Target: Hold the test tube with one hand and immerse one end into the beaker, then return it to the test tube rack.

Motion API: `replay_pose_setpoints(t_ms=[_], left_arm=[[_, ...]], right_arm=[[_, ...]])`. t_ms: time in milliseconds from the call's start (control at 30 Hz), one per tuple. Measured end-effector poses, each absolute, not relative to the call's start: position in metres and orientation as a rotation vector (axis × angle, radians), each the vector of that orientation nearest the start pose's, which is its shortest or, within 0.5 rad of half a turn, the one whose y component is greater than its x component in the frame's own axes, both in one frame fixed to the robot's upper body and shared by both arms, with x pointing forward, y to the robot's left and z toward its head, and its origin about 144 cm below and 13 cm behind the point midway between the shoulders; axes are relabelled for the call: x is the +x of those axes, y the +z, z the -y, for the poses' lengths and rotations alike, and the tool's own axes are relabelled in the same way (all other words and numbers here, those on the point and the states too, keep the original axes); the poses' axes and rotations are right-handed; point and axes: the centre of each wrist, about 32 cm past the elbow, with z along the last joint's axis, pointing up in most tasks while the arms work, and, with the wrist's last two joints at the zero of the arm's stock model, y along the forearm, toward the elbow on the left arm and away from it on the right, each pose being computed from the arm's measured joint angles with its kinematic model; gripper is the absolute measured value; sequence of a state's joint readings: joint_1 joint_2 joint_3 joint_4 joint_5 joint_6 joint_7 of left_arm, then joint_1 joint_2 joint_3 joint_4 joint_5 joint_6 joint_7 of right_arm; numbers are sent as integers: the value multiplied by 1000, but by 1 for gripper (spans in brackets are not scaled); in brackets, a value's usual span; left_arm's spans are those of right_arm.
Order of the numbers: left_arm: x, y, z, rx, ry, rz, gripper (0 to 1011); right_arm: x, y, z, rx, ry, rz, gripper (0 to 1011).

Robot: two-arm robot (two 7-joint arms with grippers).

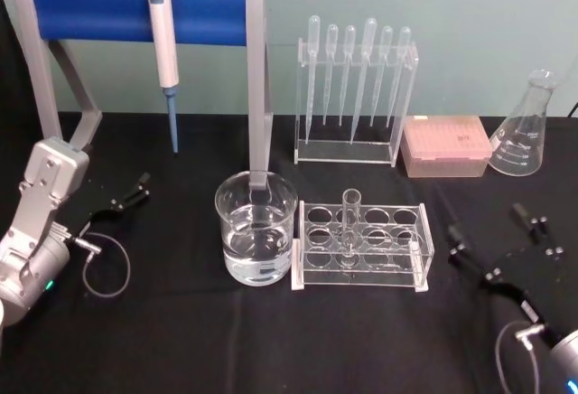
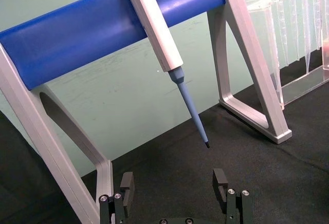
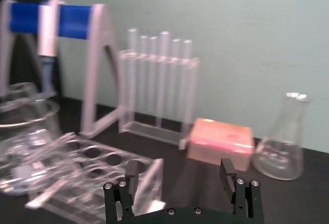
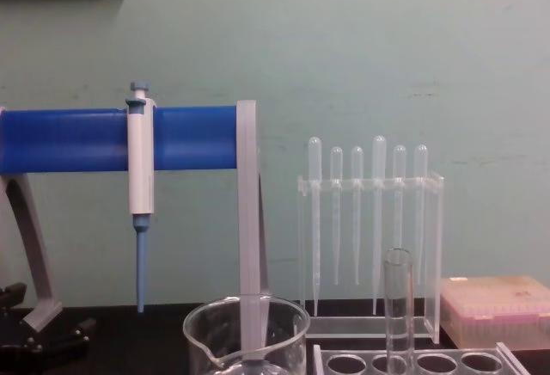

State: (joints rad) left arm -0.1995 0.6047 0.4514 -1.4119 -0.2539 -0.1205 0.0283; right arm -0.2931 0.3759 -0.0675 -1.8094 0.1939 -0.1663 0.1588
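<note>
The test tube stands upright in a clear rack at the table's middle; the chest view shows its upper part. Just left of the rack stands the beaker, holding clear liquid, and its rim is low in the chest view. My right gripper is open and in motion to the right of the rack, apart from it; its wrist view shows the gripper holding nothing. My left gripper is open at the far left, well away from the beaker, and empty in its wrist view.
A blue-barred stand with a hanging pipettor is at the back left. Behind the rack is a pipette holder, then a pink tip box and a conical flask at the back right.
</note>
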Motion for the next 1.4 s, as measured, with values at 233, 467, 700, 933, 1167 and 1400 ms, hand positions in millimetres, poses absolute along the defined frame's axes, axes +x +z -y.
replay_pose_setpoints(t_ms=[233, 467, 700, 933, 1167, 1400], left_arm=[[489, 1140, -310, 304, 1248, 285, 1000], [489, 1140, -310, 304, 1248, 285, 1000], [489, 1140, -310, 304, 1248, 285, 1000], [489, 1140, -310, 304, 1248, 285, 1000], [489, 1140, -310, 305, 1248, 285, 1000], [489, 1140, -310, 304, 1248, 285, 1000]], right_arm=[[394, 1136, 297, -70, -1339, 189, 1002], [417, 1128, 294, -132, -1368, 190, 1002], [440, 1115, 288, -205, -1358, 193, 1002], [455, 1107, 283, -234, -1346, 209, 1002], [464, 1109, 280, -246, -1334, 229, 1002], [463, 1108, 280, -247, -1334, 227, 1002]])
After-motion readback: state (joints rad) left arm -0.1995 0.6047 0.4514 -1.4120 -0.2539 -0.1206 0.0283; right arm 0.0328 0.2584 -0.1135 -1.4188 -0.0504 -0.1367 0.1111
